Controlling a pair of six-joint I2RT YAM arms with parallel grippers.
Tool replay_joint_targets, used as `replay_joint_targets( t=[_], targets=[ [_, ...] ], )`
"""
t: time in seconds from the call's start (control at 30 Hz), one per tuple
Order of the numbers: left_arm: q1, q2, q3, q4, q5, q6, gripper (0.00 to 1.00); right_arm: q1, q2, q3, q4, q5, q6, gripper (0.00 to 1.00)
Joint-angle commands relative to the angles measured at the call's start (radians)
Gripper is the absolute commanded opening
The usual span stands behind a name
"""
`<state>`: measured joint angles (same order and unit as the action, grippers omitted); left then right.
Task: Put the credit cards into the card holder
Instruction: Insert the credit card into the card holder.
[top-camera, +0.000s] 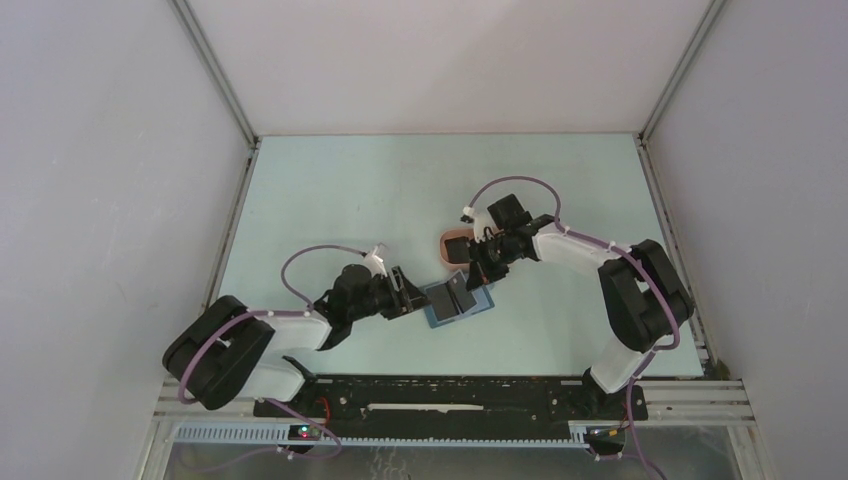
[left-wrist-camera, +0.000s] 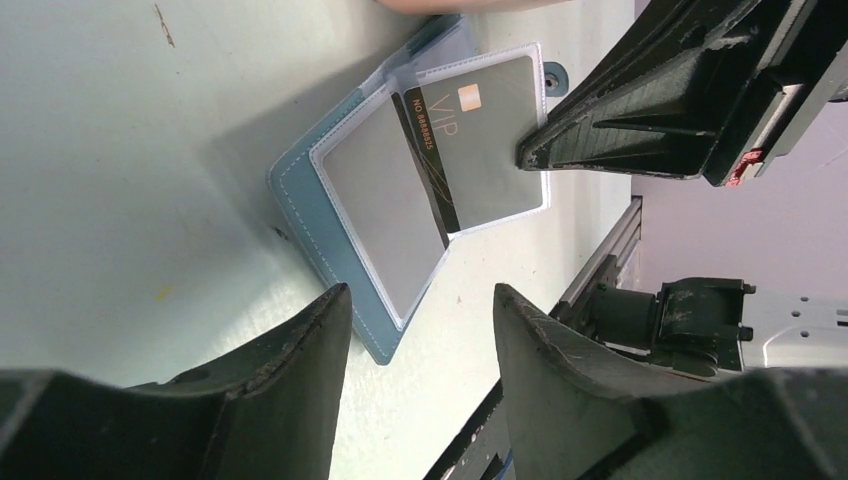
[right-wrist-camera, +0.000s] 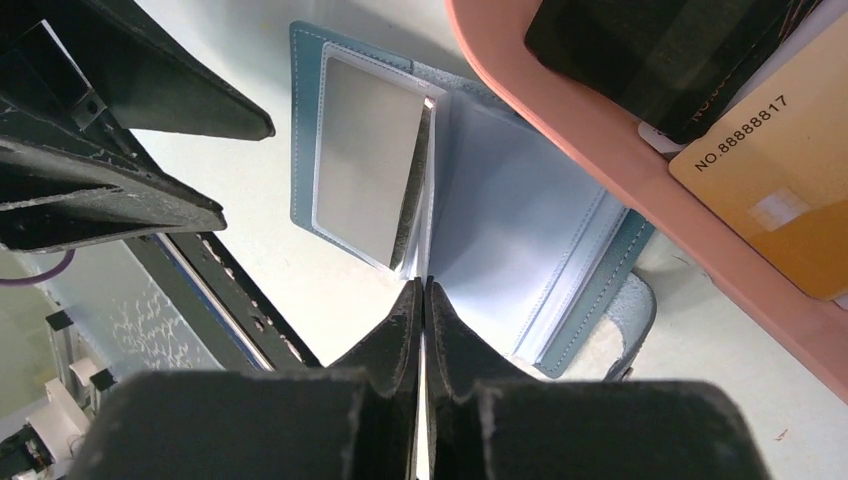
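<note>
The blue card holder (top-camera: 458, 300) lies open on the table between my grippers, its clear inner sleeves fanned up. In the left wrist view a black "VIP" credit card (left-wrist-camera: 480, 140) sits inside a raised sleeve of the holder (left-wrist-camera: 300, 200). My right gripper (top-camera: 478, 272) is shut on that sleeve's edge, seen edge-on in the right wrist view (right-wrist-camera: 422, 288) above the open holder (right-wrist-camera: 590, 290). My left gripper (left-wrist-camera: 420, 300) is open and empty, just short of the holder's near corner. Another black card (right-wrist-camera: 650, 50) and a gold card (right-wrist-camera: 780, 180) lie in the pink tray.
The salmon-pink oval tray (top-camera: 455, 243) stands just behind the card holder, its rim (right-wrist-camera: 560, 120) touching or overlapping the holder's far edge. The black rail (top-camera: 450, 395) runs along the table's near edge. White walls enclose the table on three sides.
</note>
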<state>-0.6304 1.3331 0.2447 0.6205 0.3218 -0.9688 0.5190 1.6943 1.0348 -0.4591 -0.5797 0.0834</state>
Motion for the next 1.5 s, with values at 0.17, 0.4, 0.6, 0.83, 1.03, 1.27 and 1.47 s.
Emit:
replay_joint_targets(
  t=[0.17, 0.4, 0.6, 0.83, 1.03, 1.27, 1.47],
  targets=[
    [0.003, 0.057, 0.057, 0.083, 0.021, -0.001, 0.59, 0.027, 0.015, 0.036, 0.023, -0.036, 0.019, 0.24],
    [0.008, 0.048, 0.032, 0.116, 0.022, -0.011, 0.59, 0.037, 0.041, 0.049, 0.023, -0.127, 0.031, 0.29],
    [0.02, -0.014, -0.004, 0.092, 0.006, -0.004, 0.59, 0.055, 0.052, 0.06, 0.025, -0.19, 0.036, 0.31],
    [0.023, -0.043, -0.029, 0.082, -0.004, -0.002, 0.59, 0.072, 0.09, 0.08, 0.019, -0.236, 0.039, 0.35],
    [0.026, -0.093, -0.039, 0.059, -0.015, 0.009, 0.59, 0.083, 0.125, 0.109, -0.007, -0.271, 0.019, 0.39],
    [0.026, -0.273, -0.018, -0.047, -0.058, 0.119, 0.59, 0.072, 0.029, 0.175, -0.109, -0.19, -0.15, 0.39],
    [0.026, -0.504, 0.036, -0.184, -0.197, 0.276, 0.59, 0.009, -0.15, 0.219, -0.174, -0.117, -0.361, 0.4]
  ],
)
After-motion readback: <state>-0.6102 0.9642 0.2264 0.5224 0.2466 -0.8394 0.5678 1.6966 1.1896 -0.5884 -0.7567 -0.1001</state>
